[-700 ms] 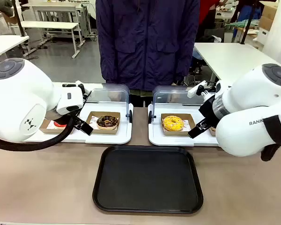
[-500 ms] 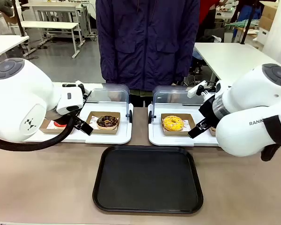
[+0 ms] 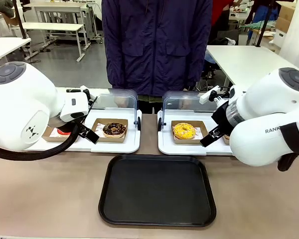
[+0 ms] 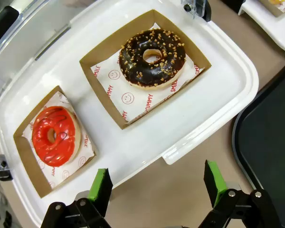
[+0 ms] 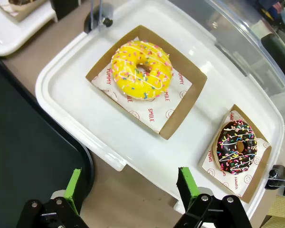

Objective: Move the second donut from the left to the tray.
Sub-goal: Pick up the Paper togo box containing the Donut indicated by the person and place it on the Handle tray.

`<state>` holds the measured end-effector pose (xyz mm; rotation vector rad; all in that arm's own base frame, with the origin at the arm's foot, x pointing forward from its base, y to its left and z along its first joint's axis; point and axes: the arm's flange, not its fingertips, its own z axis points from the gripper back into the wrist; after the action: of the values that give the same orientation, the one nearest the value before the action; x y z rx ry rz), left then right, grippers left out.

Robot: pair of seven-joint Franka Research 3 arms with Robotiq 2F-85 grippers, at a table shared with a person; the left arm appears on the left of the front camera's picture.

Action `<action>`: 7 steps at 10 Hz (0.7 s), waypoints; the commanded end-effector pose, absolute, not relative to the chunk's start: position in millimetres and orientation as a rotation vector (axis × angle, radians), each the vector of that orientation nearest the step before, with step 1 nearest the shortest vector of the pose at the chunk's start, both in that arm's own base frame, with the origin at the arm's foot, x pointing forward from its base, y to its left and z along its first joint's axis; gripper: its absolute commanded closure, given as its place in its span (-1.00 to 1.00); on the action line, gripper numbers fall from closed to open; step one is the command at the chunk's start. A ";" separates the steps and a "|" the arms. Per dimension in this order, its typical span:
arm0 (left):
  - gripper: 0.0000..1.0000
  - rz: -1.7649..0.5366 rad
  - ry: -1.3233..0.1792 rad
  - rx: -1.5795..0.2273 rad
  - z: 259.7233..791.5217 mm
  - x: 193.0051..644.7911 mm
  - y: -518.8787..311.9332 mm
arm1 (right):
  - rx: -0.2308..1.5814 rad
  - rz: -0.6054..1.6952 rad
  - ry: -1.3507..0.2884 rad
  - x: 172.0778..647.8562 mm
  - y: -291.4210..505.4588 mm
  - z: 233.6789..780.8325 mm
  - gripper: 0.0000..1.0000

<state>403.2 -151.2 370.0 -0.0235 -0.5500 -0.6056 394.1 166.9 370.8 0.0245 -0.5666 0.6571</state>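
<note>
sitting in cardboard holder point(image 4: 98, 86) on white display tray point(image 4: 206, 102): chocolate crumb donut point(image 4: 170, 61).

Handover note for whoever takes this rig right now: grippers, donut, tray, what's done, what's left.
Left gripper: jaws open, empty, above the near edge of the left display tray.
Right gripper: jaws open, empty.
Crumb-topped chocolate donut: in its cardboard holder on that display tray, untouched.
Black tray: table centre, no donut on it.
Done: nothing. Left: grasp the donut, carry it to the black tray, release.
</note>
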 end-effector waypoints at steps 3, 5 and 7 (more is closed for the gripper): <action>-1.00 -0.606 -0.550 -0.023 370.1 403.2 -151.3 | 0.025 0.656 -0.567 394.1 166.9 370.8 -1.00; -1.00 -0.628 -0.554 -0.088 406.2 419.2 -145.6 | 0.054 0.644 -0.604 409.8 155.0 418.4 -1.00; -1.00 -0.649 -0.525 -0.131 469.4 446.6 -118.1 | 0.164 0.626 -0.660 422.6 111.9 493.3 -1.00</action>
<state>427.9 -144.0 439.8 -0.1042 -0.5627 -0.6216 416.2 142.1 456.3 0.0888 -0.6513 0.6009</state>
